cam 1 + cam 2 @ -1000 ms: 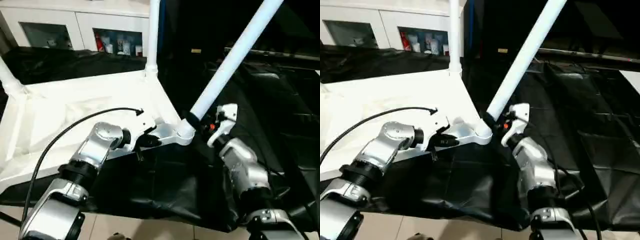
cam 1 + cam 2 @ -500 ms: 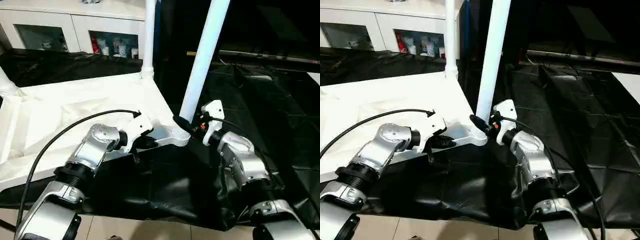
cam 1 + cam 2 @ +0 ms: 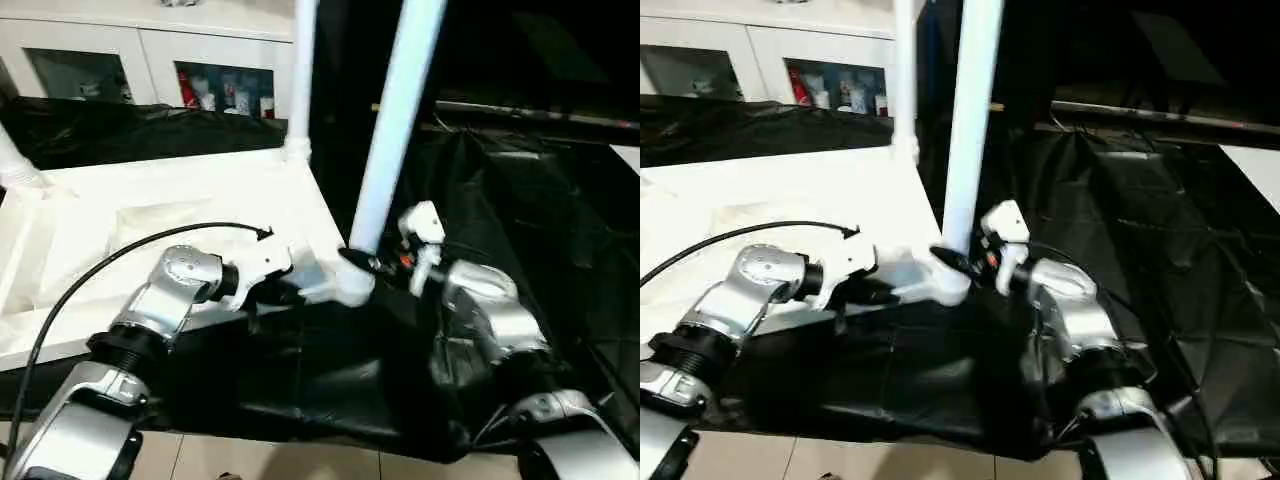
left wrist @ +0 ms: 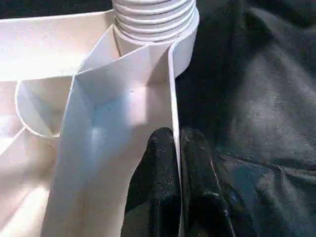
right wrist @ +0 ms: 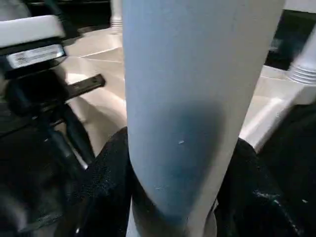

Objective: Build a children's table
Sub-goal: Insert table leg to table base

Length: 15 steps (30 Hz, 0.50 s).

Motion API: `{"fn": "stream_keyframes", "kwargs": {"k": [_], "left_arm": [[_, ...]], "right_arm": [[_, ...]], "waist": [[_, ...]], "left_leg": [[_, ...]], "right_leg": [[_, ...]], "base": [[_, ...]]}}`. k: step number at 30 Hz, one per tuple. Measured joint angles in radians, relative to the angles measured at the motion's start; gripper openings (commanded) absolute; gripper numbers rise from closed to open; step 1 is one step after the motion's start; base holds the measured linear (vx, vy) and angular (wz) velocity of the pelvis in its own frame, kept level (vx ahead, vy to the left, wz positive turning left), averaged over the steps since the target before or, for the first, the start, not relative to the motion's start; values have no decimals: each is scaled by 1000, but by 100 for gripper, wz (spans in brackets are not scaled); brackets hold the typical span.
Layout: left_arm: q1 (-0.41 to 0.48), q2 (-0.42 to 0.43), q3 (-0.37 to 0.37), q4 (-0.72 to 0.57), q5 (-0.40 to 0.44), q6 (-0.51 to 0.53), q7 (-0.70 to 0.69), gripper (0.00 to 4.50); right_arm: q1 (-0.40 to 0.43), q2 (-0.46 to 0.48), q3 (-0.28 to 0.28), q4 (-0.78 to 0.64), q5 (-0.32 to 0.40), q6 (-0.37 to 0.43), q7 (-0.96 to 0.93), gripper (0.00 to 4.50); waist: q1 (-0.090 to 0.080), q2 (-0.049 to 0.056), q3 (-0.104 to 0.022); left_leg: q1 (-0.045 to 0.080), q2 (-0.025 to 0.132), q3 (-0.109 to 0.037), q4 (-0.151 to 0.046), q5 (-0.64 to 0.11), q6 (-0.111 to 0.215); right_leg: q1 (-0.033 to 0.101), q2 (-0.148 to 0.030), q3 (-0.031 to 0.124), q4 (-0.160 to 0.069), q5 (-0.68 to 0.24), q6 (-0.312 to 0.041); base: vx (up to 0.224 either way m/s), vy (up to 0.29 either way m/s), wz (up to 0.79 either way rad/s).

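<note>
Black sheeting (image 3: 560, 250) is spread beneath the inverted table top (image 3: 150, 215). Its rim is pinched by the left gripper (image 4: 177, 148); a leg (image 3: 385, 150) is clasped upright by the right gripper (image 3: 372, 262).

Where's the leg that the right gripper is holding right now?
In the head views, the leg stands nearly upright in the table top's near corner socket, with the right gripper clamped at its base.
</note>
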<state>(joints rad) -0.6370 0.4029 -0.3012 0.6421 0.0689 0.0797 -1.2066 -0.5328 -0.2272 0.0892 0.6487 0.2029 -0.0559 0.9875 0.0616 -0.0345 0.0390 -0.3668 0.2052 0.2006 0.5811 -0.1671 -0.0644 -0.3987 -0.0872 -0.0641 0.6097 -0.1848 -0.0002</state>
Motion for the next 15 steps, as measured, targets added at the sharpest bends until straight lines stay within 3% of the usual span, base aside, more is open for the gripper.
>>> {"fn": "stream_keyframes", "kwargs": {"k": [6,11,15], "left_arm": [[-20,-11,0,49,-2,-10,-10,0],[-67,-74,6,132,24,35,125,0],[-93,-139,32,168,26,116,235,0]], "right_arm": [[14,-7,7,-8,-1,-16,-5,186],[-31,42,1,74,-36,-22,-227,186],[-86,92,-34,152,-45,-4,-418,186]], "waist": [[1,3,-2],[-3,2,-2],[-10,7,2]], "left_leg": [[2,0,0,1,0,0],[16,0,-1,3,0,0],[19,-2,-15,3,0,0]], "right_leg": [[3,0,0,0,0,0],[12,-1,-1,0,-3,4],[16,-4,-17,-18,-3,5]], "base": [[0,0,0],[-10,1,-1],[-27,5,-3]]}}
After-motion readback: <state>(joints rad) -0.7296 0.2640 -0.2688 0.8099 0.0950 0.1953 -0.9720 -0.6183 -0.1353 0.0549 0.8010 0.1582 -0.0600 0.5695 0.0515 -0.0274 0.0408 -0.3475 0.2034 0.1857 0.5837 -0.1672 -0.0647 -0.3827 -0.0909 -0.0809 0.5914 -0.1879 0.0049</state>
